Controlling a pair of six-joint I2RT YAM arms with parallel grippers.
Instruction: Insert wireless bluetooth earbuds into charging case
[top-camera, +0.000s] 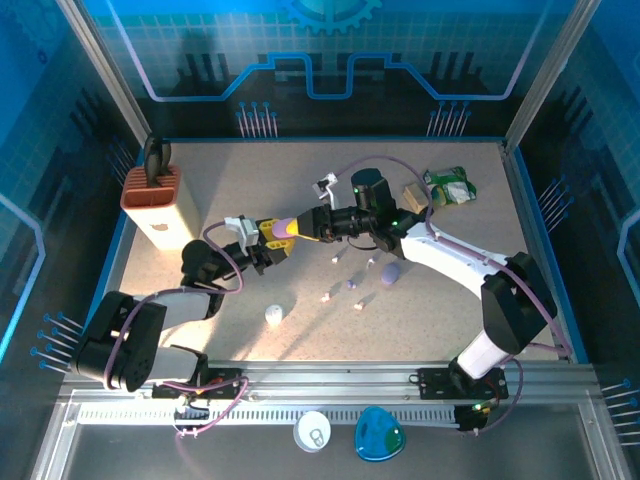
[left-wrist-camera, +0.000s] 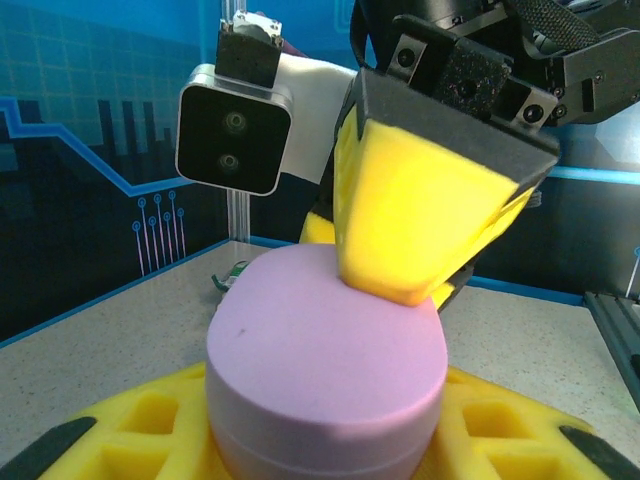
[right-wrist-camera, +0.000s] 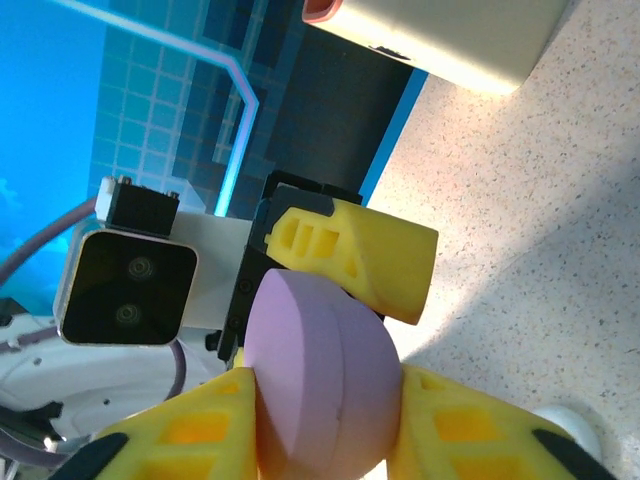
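Note:
A closed lilac charging case (top-camera: 285, 228) hangs above the table's middle, gripped from both sides. My left gripper (top-camera: 268, 237) is shut on it, the case (left-wrist-camera: 325, 370) sitting between its yellow fingers (left-wrist-camera: 120, 440). My right gripper (top-camera: 302, 227) is shut on the same case (right-wrist-camera: 320, 370), one yellow pad on each flat face, and one of its fingers (left-wrist-camera: 430, 220) presses the case's top. A left-gripper finger (right-wrist-camera: 360, 255) shows behind the case. Several tiny earbuds (top-camera: 350, 285) lie loose on the table right of centre.
A second lilac case (top-camera: 390, 272) and a white case (top-camera: 274, 315) lie on the table. A cream box with a orange-brown top (top-camera: 152, 205) stands at the left, and a green packet (top-camera: 450, 187) lies at the back right. White (top-camera: 313, 431) and blue (top-camera: 378, 435) items rest on the front rail.

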